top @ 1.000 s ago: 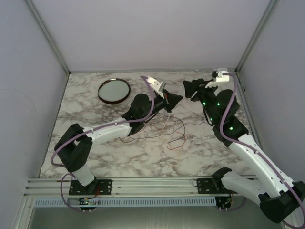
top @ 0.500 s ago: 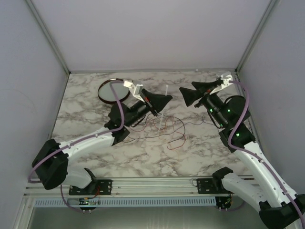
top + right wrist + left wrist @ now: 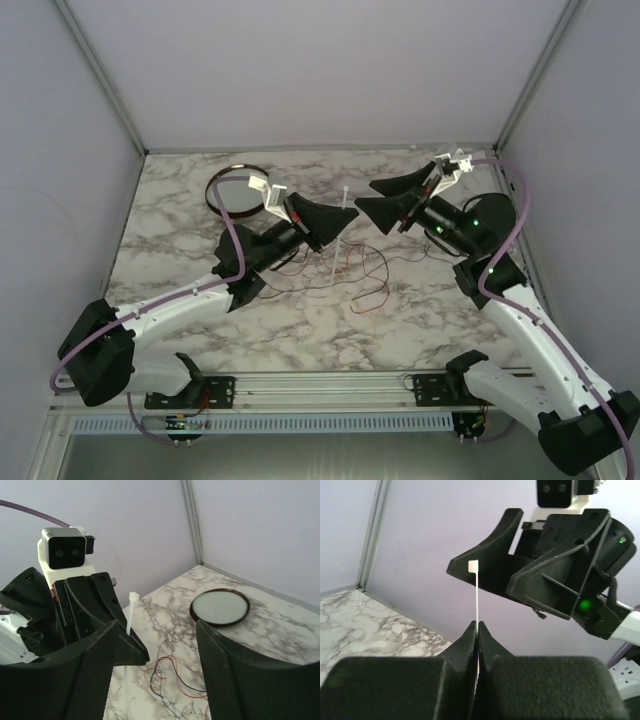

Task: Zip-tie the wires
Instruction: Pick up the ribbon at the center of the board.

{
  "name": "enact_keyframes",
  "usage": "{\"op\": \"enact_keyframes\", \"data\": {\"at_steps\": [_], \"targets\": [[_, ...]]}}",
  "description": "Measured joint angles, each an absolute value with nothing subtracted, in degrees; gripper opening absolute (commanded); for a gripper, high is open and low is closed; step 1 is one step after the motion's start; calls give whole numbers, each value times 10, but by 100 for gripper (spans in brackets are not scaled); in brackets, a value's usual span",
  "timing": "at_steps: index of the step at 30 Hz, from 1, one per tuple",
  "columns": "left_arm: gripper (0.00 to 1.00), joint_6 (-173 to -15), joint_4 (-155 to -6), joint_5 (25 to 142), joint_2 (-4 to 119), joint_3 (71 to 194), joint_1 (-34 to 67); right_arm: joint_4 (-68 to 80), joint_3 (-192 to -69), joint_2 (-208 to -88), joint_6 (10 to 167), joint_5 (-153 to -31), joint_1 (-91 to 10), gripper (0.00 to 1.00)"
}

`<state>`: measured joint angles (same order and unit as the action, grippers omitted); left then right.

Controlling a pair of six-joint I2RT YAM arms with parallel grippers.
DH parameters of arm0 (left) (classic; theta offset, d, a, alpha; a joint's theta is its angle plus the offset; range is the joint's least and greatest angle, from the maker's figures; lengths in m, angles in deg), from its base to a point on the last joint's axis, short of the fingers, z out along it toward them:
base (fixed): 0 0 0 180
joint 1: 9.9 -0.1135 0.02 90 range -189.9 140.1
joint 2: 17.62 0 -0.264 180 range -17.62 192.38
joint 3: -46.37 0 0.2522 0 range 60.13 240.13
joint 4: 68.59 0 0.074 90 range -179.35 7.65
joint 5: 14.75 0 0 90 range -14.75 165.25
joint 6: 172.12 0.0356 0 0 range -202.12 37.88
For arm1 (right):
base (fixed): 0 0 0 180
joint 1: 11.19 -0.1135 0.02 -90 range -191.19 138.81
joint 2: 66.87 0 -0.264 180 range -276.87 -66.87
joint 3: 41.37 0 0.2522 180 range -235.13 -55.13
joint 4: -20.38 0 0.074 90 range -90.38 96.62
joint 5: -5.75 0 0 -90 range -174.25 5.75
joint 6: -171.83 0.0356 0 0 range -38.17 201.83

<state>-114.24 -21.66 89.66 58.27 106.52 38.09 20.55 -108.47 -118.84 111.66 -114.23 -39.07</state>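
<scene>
The wires (image 3: 352,272) are left loose on the table (image 3: 180,200), below both grippers. A white zip tie (image 3: 476,592) is pinched upright in the closed fingers of the left gripper (image 3: 476,626), seemingly so that it can be taken by the right gripper (image 3: 365,197), whose fingers are spread open.

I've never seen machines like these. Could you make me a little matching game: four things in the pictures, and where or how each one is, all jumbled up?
Things:
1. left claw
2. right claw
3. wires
4. dish

Places or states:
A. lying loose on the marble table
B. open, facing the other claw
C. sitting near the table's back left corner
D. shut on a white zip tie that stands upright

Pairs: 1-D, 2-B, 3-A, 4-C.
</scene>
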Motion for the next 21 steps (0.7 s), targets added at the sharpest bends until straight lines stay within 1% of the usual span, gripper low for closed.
{"op": "enact_keyframes", "data": {"at_steps": [3, 10, 16, 21], "targets": [[0, -1150, -206, 904, 583, 1065, 381, 237, -1086, -1212, 1143, -1171, -390, 58], [0, -1159, -186, 912, 583, 1065, 381, 302, -1083, -1240, 1198, -1213, -390, 46], [0, -1163, -179, 913, 583, 1065, 381, 355, -1074, -1246, 1232, -1237, -390, 40], [0, -1163, -179, 913, 583, 1065, 381, 371, -1073, -1254, 1246, -1250, -390, 35]]}}
